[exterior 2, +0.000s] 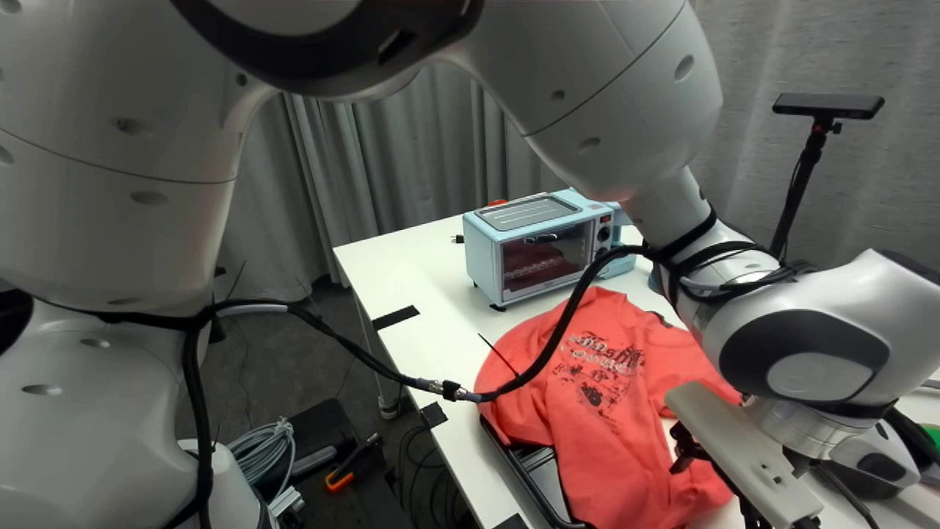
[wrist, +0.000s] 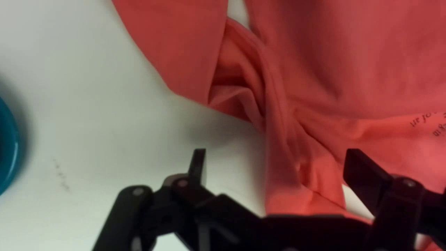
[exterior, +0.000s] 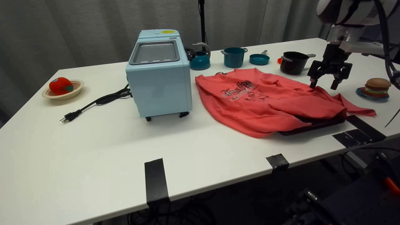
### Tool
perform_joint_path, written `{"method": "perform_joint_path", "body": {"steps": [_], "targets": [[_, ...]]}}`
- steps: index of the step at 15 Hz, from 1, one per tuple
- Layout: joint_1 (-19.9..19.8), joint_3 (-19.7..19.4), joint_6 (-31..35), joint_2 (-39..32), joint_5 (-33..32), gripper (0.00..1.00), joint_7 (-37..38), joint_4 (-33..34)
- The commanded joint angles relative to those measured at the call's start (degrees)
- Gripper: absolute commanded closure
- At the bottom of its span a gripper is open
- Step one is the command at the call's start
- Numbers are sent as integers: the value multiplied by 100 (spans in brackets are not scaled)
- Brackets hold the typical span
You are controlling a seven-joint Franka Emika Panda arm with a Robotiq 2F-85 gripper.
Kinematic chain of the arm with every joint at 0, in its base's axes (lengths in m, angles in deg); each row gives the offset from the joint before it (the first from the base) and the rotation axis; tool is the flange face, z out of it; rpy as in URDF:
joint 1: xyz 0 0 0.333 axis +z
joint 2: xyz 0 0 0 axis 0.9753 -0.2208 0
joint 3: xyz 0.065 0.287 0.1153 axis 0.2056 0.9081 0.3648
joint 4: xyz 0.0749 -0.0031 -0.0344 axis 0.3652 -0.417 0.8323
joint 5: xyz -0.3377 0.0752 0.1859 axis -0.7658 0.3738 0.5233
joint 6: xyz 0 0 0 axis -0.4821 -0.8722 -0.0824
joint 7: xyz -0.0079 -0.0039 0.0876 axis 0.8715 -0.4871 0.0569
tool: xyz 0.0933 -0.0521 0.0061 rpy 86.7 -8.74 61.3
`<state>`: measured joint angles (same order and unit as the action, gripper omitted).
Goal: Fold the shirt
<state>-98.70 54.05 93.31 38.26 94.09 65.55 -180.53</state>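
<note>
The red-coral shirt (exterior: 265,101) lies wrinkled on the white table in both exterior views, its dark print (exterior 2: 598,367) facing up. Its near part drapes over a dark tray. Above the shirt's edge, toward the burger, hangs my gripper (exterior: 323,85), fingers pointing down and spread with no cloth pinched. In the wrist view a bunched, sleeve-like strip of the shirt (wrist: 289,167) runs below and between the open jaws of the gripper (wrist: 276,152). White table shows beside the left finger. Whether the fingertips touch the cloth I cannot tell.
A light-blue toaster oven (exterior: 159,87) stands beside the shirt. The dark tray (exterior: 312,127) pokes out at the table's front. Behind are a black pot (exterior: 293,64), a teal pot (exterior: 234,58), a teal pan (exterior: 259,59) and a kettle (exterior: 200,62). A toy burger (exterior: 376,87) sits near the gripper.
</note>
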Motion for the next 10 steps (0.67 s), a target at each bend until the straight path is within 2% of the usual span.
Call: {"method": "perform_joint_path", "body": {"steps": [1,2,4,10], "targets": [[-66,206,350,-232,16,1,-164,36],[-69,258,457,-273,28,25,-174,42],[-81,345,581,-313,40,29,-174,64],[-86,355,693,-112,-18,77,-169,113]]}}
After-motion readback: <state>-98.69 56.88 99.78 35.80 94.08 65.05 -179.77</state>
